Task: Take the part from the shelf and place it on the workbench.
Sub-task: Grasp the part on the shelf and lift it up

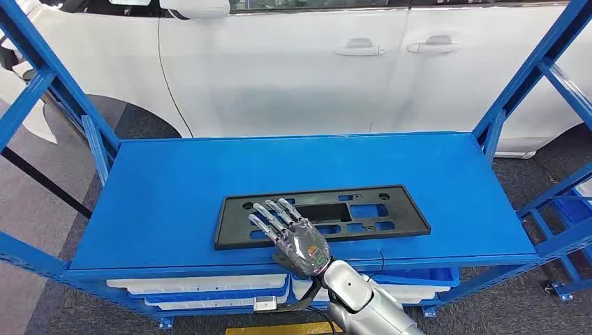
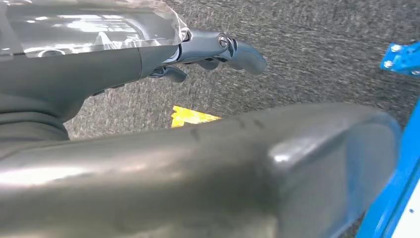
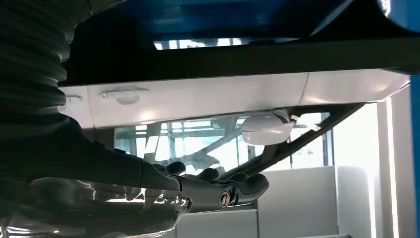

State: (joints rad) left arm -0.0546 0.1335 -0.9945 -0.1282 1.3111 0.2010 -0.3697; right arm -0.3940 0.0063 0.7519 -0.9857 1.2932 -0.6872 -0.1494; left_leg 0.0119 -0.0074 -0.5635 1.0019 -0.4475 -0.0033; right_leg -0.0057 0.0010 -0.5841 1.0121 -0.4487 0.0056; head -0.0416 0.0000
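Head view: the black part (image 1: 322,215) is seen flat on the blue shelf (image 1: 174,181), near its front edge. The right hand (image 1: 293,234) is spread above the part's left half, nothing gripped. A light, stiff, slick panel is judged; the front rim should be taken.

car workshop | white car (image 1: 293,63) beside blue steel rack (image 1: 174,174) | grey carpet floor (image 2: 307,54)
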